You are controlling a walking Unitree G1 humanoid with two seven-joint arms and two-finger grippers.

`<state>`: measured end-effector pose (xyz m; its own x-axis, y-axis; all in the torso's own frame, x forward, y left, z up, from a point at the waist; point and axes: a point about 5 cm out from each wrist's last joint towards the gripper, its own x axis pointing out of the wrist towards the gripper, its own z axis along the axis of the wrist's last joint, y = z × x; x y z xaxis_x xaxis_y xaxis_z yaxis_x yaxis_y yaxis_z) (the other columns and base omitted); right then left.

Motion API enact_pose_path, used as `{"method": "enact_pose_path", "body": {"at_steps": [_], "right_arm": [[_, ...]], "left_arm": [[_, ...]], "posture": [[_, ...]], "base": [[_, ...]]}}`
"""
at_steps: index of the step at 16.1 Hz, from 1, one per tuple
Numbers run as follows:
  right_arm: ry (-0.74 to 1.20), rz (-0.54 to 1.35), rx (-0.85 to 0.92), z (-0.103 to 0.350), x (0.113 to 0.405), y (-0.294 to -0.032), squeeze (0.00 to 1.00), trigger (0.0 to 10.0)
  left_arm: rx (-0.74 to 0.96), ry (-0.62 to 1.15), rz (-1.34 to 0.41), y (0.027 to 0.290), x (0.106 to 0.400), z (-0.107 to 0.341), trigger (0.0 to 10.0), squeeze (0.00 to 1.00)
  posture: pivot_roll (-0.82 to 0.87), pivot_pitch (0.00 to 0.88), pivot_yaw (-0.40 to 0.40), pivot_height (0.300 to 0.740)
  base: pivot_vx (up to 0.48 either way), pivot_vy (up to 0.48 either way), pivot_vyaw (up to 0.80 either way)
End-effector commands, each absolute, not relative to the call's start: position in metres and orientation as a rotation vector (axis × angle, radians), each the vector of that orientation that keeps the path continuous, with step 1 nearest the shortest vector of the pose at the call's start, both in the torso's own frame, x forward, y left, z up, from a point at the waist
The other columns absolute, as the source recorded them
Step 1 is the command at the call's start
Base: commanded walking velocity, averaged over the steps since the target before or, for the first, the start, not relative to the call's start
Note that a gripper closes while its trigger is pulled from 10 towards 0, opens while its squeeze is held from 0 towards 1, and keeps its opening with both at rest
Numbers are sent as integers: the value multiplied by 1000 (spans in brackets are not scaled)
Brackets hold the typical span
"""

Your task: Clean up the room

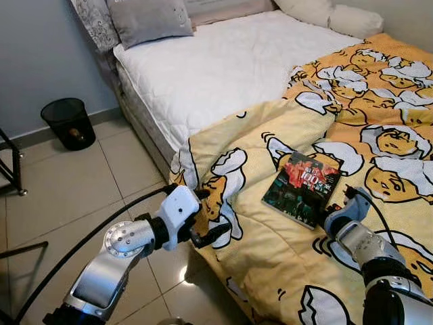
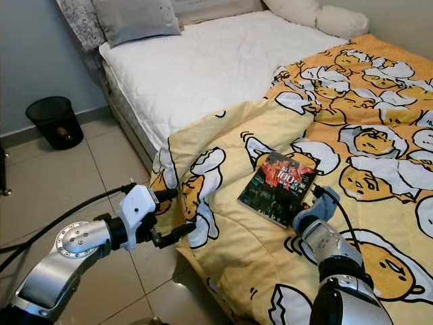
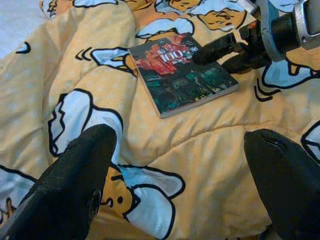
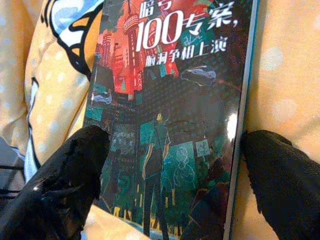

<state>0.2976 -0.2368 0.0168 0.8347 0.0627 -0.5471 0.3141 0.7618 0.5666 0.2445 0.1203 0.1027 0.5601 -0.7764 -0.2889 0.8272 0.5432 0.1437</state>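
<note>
A book [image 1: 302, 187] with a dark red-and-teal cover lies flat on the yellow cartoon blanket [image 1: 284, 271] that covers the bed's near half. My right gripper [image 4: 170, 200] is open at the book's near end, one finger on each side of the cover [image 4: 170, 115]. The same gripper [image 3: 225, 55] shows in the left wrist view, at the book's [image 3: 182, 72] right edge. My left gripper [image 1: 213, 217] is open at the blanket's hanging edge beside the bed, its fingers [image 3: 70, 190] spread wide over a fold.
A bare white mattress [image 1: 223, 68] fills the bed's far half, with a grey pillow [image 1: 149, 20] at its head. A black mesh bin [image 1: 67, 122] stands on the tiled floor by the wall. A black metal frame [image 1: 10, 166] is at the far left.
</note>
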Motion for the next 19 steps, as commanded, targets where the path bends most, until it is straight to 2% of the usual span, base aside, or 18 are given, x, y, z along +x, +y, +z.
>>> {"method": "enact_pose_path", "body": {"at_steps": [1, 6, 10, 12, 14, 16, 19], "right_arm": [[572, -142, 687, 19, 301, -233, 0, 10000], [597, -164, 671, 8, 298, -224, 0, 10000], [740, -313, 702, -24, 272, -212, 0, 10000], [752, -354, 729, -29, 267, -209, 0, 10000], [700, -342, 840, -25, 272, -205, 0, 10000], [521, -248, 1086, -3, 294, -200, 0, 10000], [400, -207, 1202, 15, 310, -204, 0, 10000]], "left_arm": [[293, 190, -933, 125, 247, 106, 10000, 941], [288, 185, -908, 126, 251, 109, 10000, 941], [316, 207, -926, 130, 248, 113, 10000, 945], [328, 224, -923, 136, 244, 114, 10000, 945], [328, 229, -922, 138, 242, 115, 10000, 945], [320, 228, -918, 137, 241, 115, 10000, 945], [310, 222, -913, 135, 241, 115, 10000, 945]], "posture": [[40, 0, -21, 740], [43, 0, -6, 740], [112, 0, 13, 740], [130, 0, 16, 740], [138, 0, 15, 740], [135, 0, 13, 740], [121, 0, 13, 740]], "base": [[0, 0, 0], [0, 0, 0], [0, 0, 0], [0, 0, 0], [0, 0, 0], [0, 0, 0], [0, 0, 0]]}}
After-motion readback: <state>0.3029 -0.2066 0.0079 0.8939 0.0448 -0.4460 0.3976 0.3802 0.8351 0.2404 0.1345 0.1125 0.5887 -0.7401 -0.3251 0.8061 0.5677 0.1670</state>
